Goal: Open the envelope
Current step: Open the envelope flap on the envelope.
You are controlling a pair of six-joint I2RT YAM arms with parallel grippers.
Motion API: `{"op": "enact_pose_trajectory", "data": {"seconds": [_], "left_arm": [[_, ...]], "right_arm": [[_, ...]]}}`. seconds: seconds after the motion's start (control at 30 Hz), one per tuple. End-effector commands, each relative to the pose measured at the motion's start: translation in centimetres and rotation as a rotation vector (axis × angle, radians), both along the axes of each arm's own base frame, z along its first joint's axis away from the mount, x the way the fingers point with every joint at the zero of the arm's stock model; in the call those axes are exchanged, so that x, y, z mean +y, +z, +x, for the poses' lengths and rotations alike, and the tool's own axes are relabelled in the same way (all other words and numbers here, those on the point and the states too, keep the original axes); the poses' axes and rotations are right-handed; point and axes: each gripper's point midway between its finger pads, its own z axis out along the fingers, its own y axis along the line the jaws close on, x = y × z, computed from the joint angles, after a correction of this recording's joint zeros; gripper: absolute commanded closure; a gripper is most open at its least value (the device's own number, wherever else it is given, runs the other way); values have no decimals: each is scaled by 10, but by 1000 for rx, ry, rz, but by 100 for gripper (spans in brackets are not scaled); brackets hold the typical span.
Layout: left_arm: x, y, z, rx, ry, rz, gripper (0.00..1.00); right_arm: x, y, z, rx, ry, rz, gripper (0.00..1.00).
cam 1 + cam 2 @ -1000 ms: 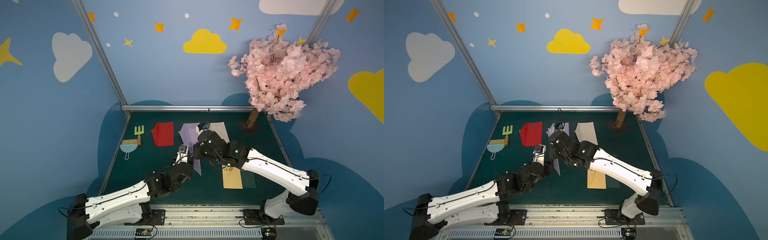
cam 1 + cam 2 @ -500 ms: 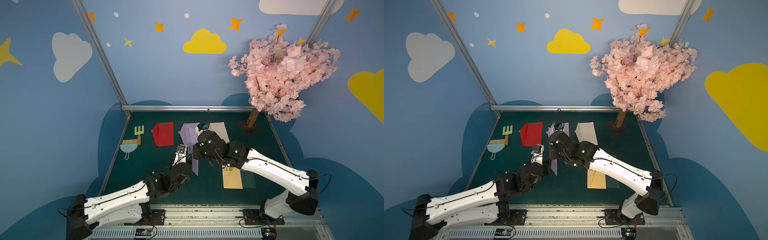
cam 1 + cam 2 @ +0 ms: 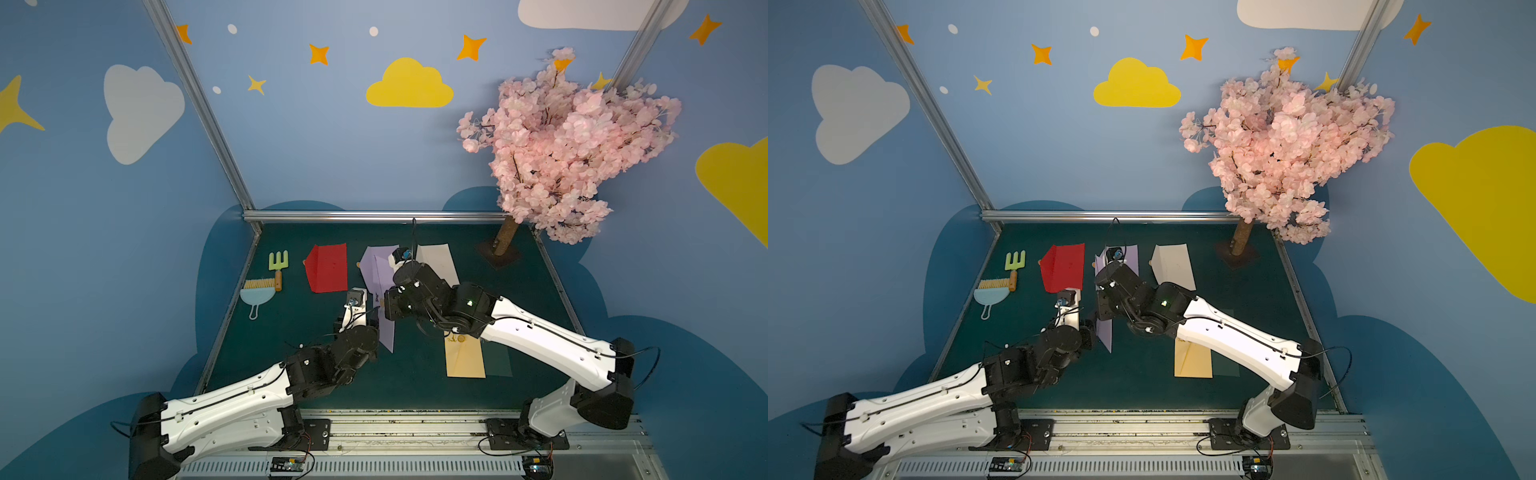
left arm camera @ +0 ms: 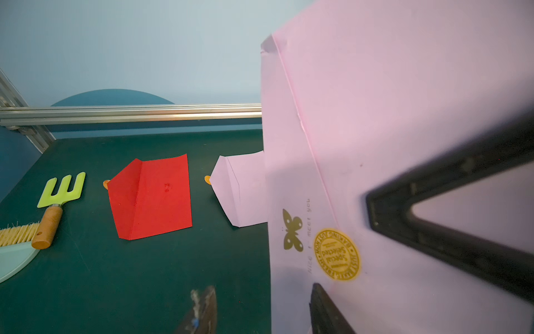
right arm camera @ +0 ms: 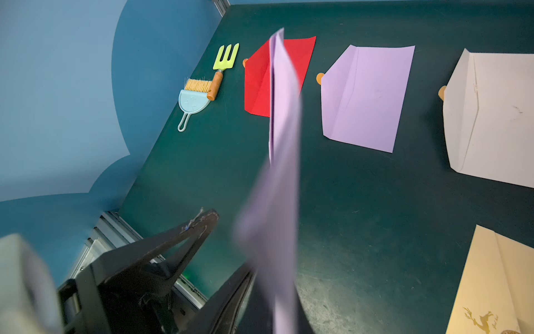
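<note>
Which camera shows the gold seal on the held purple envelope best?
Left wrist: the gold seal faces it, lettering visible. The right wrist sees the purple envelope edge-on, seal hidden; in both top views it is too small.

— How many envelopes?
— Five for certain: the lifted lilac envelope (image 3: 387,334), a second lilac envelope (image 5: 367,98) flat on the table (image 3: 415,382), a red envelope (image 3: 328,268), a white envelope (image 3: 1173,266) and a tan envelope (image 3: 464,359).
— And the dark green sheet (image 3: 496,361) just beside the tan one?
— One; whether it is an envelope I cannot tell.
— Orange stickers (image 5: 319,78)?
— Three, one at each open flap's tip.
— Tools?
— One garden fork (image 3: 278,262), one brush (image 3: 258,284), one dustpan (image 3: 256,296), all near the left edge.
— Trees?
— One blossom tree (image 3: 569,145), at the far right corner.
— Arms?
— Two: the left arm (image 3: 232,409) and the right arm (image 3: 548,345).
</note>
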Motion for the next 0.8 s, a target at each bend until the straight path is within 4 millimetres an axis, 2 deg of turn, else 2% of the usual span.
{"op": "enact_pose_trajectory", "data": {"seconds": [0.0,0.33,0.5,0.77], "left_arm": [[6,3,0,-12,18,9,47],[-13,-7,-4,-9,-84,-29,47],[-16,-7,-5,-16,-105,-39,45],[-3,-8,0,-13,-13,-8,45]], "right_arm": [[4,7,-1,-6,8,11,100],[6,22,8,-69,-7,23,100],[9,26,9,-74,0,26,100],[9,28,6,-68,3,32,100]]}}
